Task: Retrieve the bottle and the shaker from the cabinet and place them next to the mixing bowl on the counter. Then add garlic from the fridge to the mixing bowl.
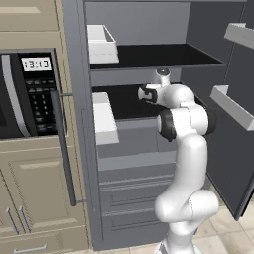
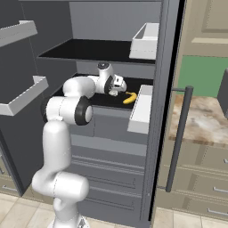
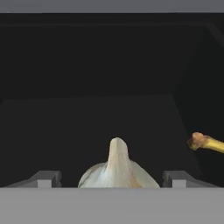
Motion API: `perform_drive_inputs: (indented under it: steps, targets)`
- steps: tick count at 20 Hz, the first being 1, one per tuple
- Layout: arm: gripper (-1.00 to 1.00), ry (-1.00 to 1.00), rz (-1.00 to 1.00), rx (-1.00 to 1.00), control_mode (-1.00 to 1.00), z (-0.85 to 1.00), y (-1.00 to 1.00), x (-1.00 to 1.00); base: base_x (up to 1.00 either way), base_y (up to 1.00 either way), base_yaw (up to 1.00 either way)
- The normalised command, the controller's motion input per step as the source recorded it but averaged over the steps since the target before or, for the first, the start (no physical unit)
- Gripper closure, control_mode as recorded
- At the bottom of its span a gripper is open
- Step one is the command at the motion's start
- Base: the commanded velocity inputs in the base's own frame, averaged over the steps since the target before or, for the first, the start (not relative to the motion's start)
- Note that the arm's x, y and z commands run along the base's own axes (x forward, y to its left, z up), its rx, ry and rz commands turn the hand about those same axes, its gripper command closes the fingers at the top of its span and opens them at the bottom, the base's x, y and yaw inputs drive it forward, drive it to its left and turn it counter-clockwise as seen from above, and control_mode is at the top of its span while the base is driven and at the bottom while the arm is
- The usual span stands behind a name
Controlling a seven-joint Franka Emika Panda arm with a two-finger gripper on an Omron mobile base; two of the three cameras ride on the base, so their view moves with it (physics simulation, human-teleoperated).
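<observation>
Fridge (image 1: 149, 163) fills centre of left base view, door swung open at right edge. Microwave (image 1: 27, 94) left of fridge, above base cabinets (image 1: 39, 198). Upper bin (image 1: 101, 43) on inside of open left door, upper left of fridge interior; lower bin (image 1: 104, 118) below it, on same door. Arm reaches into lower shelf. Banana (image 2: 129, 98) on lower shelf, centre of right base view, just left of right door's lower bin. Counter (image 2: 202, 120) right of fridge. Hand view: garlic (image 3: 118, 168) bottom centre, between fingertips (image 3: 43, 178); banana at right edge.

Garlic (image 3: 117, 171) creamy white; banana (image 2: 129, 98) yellow, brown tip; fridge (image 1: 144, 163) dark grey, shelves (image 1: 163, 55) black, bins (image 1: 101, 43) white.
</observation>
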Motion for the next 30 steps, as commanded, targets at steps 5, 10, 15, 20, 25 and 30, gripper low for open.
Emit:
perform_drive_inputs:
  steps: [5, 10, 15, 20, 25, 30]
  targets:
    - [1.00, 0.06, 0.00, 0.02, -1.00, -0.22, -0.01, -0.19, 0.00, 0.00, 0.00]
    - [1.00, 0.03, 0.00, 0.01, -1.00, -0.23, 0.00, -0.23, 0.00, 0.00, 0.00]
    - [1.00, -0.20, 0.00, 0.03, -1.00, -0.23, 0.00, -0.51, 0.00, 0.00, 0.00]
    - [1.00, -0.38, 0.00, 0.01, -1.00, -0.31, 0.00, -0.38, 0.00, 0.00, 0.00]
    - [1.00, -0.03, -0.02, -0.04, -1.00, 0.14, 0.03, -0.10, 0.00, 0.00, 0.00]
    - [1.00, 0.00, -0.03, -0.03, -1.00, 0.71, 0.00, -0.39, 0.00, 0.00, 0.00]
